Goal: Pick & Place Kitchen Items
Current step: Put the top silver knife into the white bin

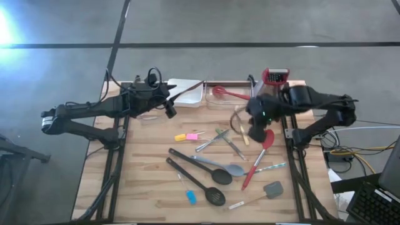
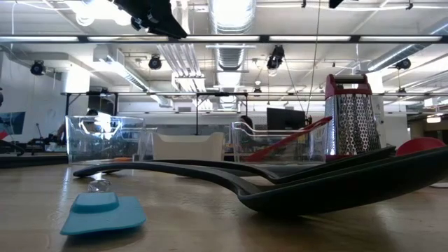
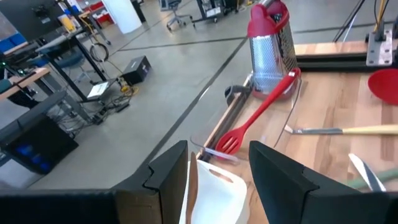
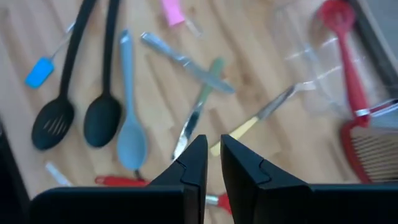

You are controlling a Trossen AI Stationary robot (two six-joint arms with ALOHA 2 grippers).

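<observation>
- My right gripper hangs over the right middle of the table, fingers pressed almost together with nothing between them; in the high view it sits above the top end of the red spoon.
- My left gripper waits at the back left, fingers spread and empty, over the white tray.
- I judge the step in hand to be choosing and taking one utensil, so I should spread the fingers before lowering, or they only push the piece along the wood.
- The yellow-handled tool lies just ahead of my right fingertips, slanting toward the clear bin; it is the nearest thing to my right fingertips.
- A metal knife and a green-handled knife cross just beside it, so I should come down on the bare yellow handle, jaws set across it, clear of the crossing.
- The grey spoon and two black spoons lie farther out, side by side and near each other; a grip there could catch a neighbour.
- A red slotted spatula already rests in the clear bin, beside the box grater.
</observation>
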